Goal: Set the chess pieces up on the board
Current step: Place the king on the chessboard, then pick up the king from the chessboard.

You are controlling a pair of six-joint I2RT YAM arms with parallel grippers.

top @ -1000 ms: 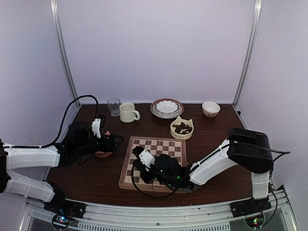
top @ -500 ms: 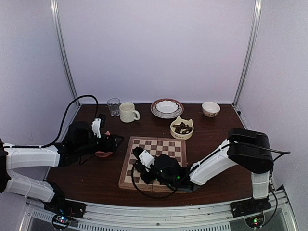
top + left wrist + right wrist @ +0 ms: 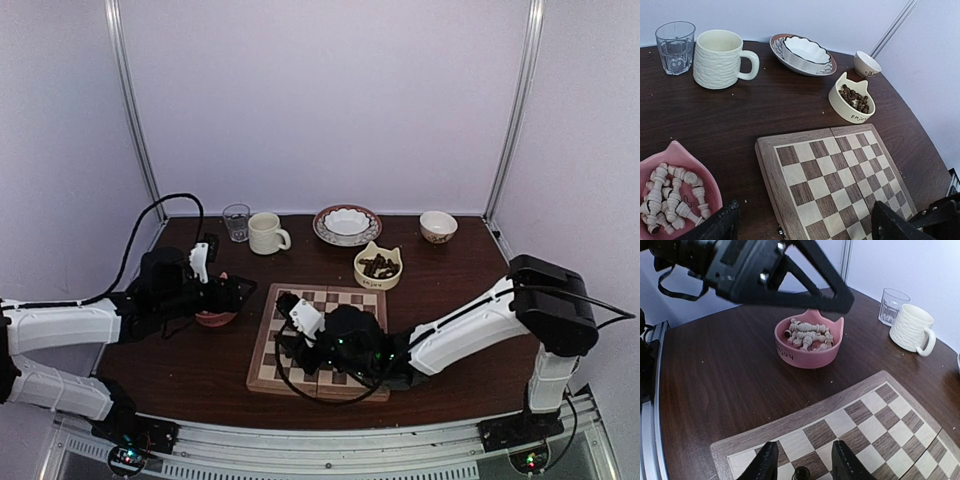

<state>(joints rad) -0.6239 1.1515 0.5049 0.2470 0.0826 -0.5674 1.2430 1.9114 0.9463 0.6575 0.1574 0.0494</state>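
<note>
Barely started. Holds left fingers (image 3: 725,225) wide apart, empty, above pink bowl (image 3: 807,359) of pale pieces (image 3: 807,335) toward counter's left edge. Shows board (image 3: 840,170) mid-counter nearly bare: one dark piece (image 3: 801,473) by its near-left corner, between parted right fingers (image 3: 766,462), just released. Leaves remaining dark pieces (image 3: 855,97) in cream bowl (image 3: 850,114) behind. Since earlier: has opened right fingers, swung elbow right.
</note>
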